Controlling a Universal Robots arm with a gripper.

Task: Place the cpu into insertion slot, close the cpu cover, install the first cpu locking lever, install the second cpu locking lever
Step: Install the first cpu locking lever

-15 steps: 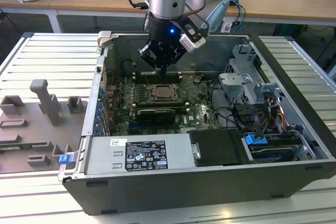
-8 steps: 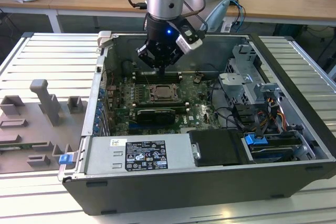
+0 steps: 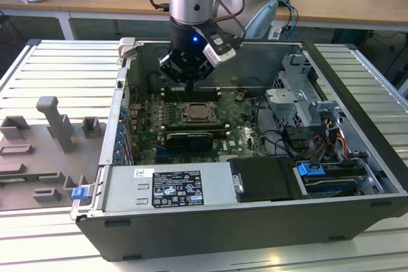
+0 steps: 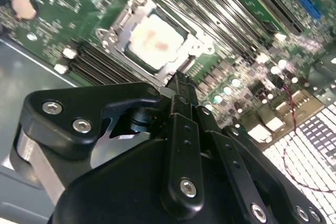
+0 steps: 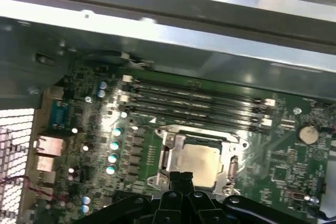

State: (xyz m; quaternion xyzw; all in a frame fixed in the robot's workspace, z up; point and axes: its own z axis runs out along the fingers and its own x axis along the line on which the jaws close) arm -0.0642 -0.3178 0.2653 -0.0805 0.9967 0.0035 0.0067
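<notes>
**A:** One arm, one gripper [image 3: 190, 85], hanging straight down into the open computer case [image 3: 255, 221] on the tabletop [image 3: 57, 62]. It sits low over the motherboard [image 5: 131, 145].

**B:** And the cpu [image 5: 202, 158] is right there, pale metal top facing up, lying flat in the insertion slot [image 3: 187, 117]. By my reading, the placing step is done.

**A:** Agreed. Look at the cpu cover [image 5: 210, 139] too: the silver frame lies level around the chip, which shows through its window. It looks folded down, which would pin the chip in its seat.

**B:** What about the gripper itself?

**A:** In both wrist views the fingertips [image 4: 180, 85] are drawn together into one narrow black point, with nothing visible between them. That fits pushing or hooking better than carrying.

**B:** Where is that point aimed?

**A:** Just beside the edge of the socket frame, not over the chip's middle. The memory slots [image 5: 194, 100] run along both sides of the socket, so neither side is clear.

**B:** That's where a locking lever would run, I'd guess. Is it touching anything?

**A:** I cannot tell. Nor can I make out whether either lever is latched. The tip is very near the frame's edge, and that's as far as I'd go.
</notes>
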